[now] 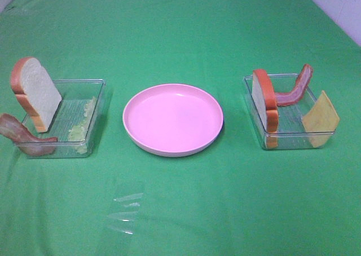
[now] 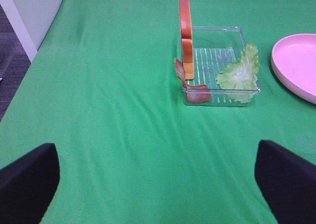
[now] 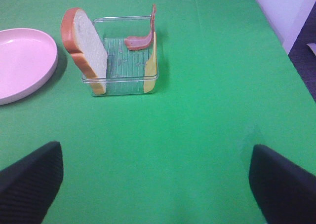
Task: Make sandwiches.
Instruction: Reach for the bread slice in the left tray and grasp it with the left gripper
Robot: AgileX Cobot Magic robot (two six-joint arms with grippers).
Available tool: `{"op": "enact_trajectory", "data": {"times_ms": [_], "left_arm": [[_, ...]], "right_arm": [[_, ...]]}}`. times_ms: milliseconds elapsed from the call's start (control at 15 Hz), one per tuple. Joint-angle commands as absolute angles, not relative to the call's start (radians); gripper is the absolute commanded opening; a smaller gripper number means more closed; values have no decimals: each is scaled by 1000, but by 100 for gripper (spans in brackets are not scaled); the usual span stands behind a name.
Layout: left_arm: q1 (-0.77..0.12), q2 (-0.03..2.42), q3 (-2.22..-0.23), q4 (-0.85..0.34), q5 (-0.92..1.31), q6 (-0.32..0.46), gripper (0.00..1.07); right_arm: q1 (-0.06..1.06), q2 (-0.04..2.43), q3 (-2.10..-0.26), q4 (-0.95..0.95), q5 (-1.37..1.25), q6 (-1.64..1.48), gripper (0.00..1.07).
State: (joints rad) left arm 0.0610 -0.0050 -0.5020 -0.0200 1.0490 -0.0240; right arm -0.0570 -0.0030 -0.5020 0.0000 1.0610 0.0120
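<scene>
No stacked sandwich is in view; the parts lie in two clear trays. The left tray (image 1: 84,82) holds a bread slice (image 1: 38,92) standing on edge, a bacon strip (image 1: 22,135) and lettuce (image 1: 82,126); these show in the left wrist view as bread (image 2: 185,36), bacon (image 2: 190,88) and lettuce (image 2: 239,73). The right tray (image 1: 293,134) holds bread (image 1: 265,101), bacon (image 1: 293,92) and a cheese square (image 1: 320,118); the right wrist view shows bread (image 3: 89,44), bacon (image 3: 140,40) and cheese (image 3: 150,61). My left gripper (image 2: 158,184) and right gripper (image 3: 157,184) are open, empty and well short of the trays.
A round pink plate (image 1: 172,118) sits between the trays on the green cloth, bare. It also shows in the left wrist view (image 2: 296,61) and the right wrist view (image 3: 22,56). A small shiny clear patch (image 1: 124,213) lies on the cloth in front of it.
</scene>
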Motion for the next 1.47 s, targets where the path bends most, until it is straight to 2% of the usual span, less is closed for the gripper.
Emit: {"op": "enact_trajectory", "data": {"times_ms": [67,600,933,1133,1200,1467], "left_arm": [[60,-22,-501,-9,1033,-21,102],[60,26,-535,-7,1052,-15,102],[60,553,-856,-19,1204,7,102],[60,797,-1038,-47,1250,8,102],[60,950,-1134,-51,1262,29,102],[60,1282,-1319,-54,1274,48,102]], "right_arm": [[-63,-27,-500,-7,1059,14,99],[-63,-27,-500,-7,1059,14,99],[-63,-27,-500,-7,1059,14,99],[-63,-27,-500,-7,1059,14,99],[-63,-27,-500,-7,1059,14,99],[-63,-27,-500,-7,1059,14,99]]}}
